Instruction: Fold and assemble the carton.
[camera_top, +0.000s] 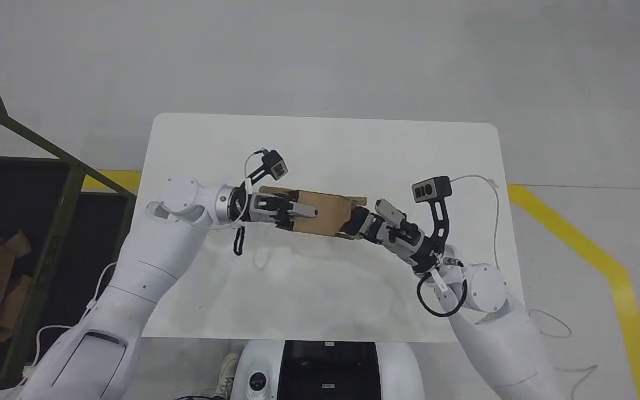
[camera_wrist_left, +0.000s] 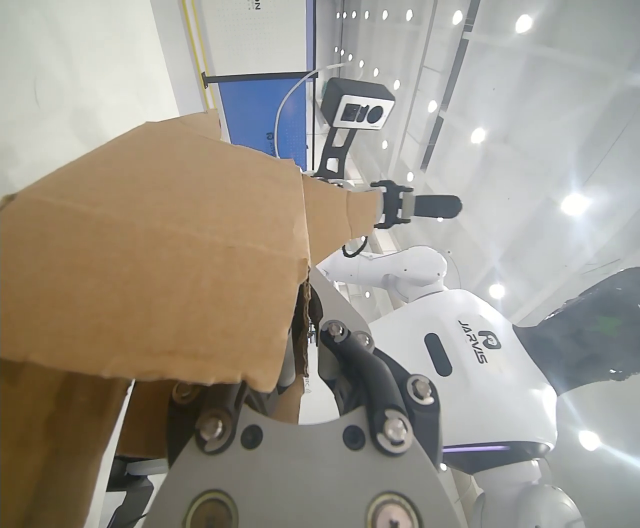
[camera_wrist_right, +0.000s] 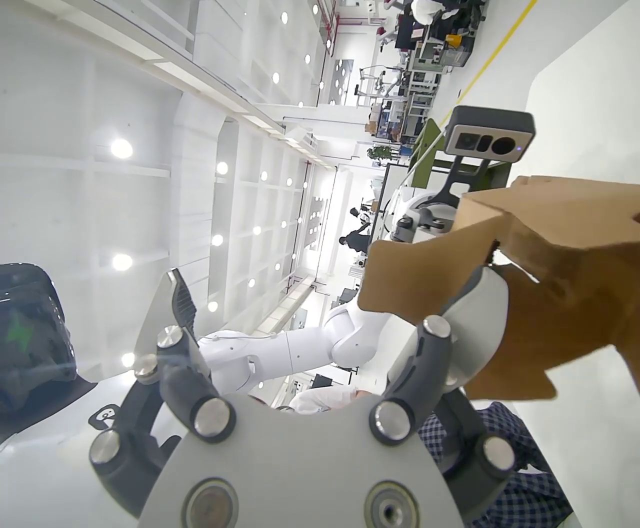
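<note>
Carton (camera_top: 320, 212), brown corrugated board only partly folded, hangs over the middle of the white table (camera_top: 330, 150), lengthwise between the two grippers. Off the table's left edge, on the floor, stands a dark bin (camera_top: 20, 270) with scraps of cardboard in it. The left gripper (camera_top: 305, 210) comes in from the left edge and is clamped on the carton's left end, with the raw edge of a wall pinched between its fingers; one finger (camera_wrist_left: 340, 305) shows beside that edge, the other is hidden behind the board. At the carton's right end loose flaps stick out. The right gripper (camera_top: 358, 222) meets them with its jaws spread wide: one finger (camera_wrist_right: 477, 300) lies against a flap, the other (camera_wrist_right: 172, 300) stands well apart in free air. A yellow floor line (camera_top: 570, 230) runs past the table's right edge.
</note>
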